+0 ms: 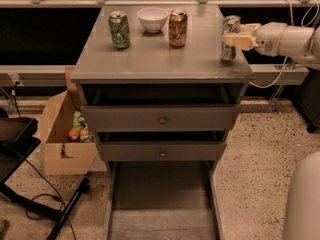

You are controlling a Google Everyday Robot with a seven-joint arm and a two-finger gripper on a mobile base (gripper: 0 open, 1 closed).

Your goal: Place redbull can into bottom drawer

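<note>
The redbull can (228, 53) is slim and silver. It stands upright at the right edge of the grey cabinet top (150, 54). My gripper (239, 35) comes in from the right on a white arm and sits at the can's upper half, partly covering it. The can rests on the top. The bottom drawer (109, 209) is pulled out below, a wide shallow grey tray with low side rails and nothing in it.
A green can (119, 30), a white bowl (152, 19) and an orange-brown can (178, 28) stand at the back of the top. The two upper drawers (162, 119) are slightly open. A cardboard box (57, 144) and a black stand (20, 144) sit at the left.
</note>
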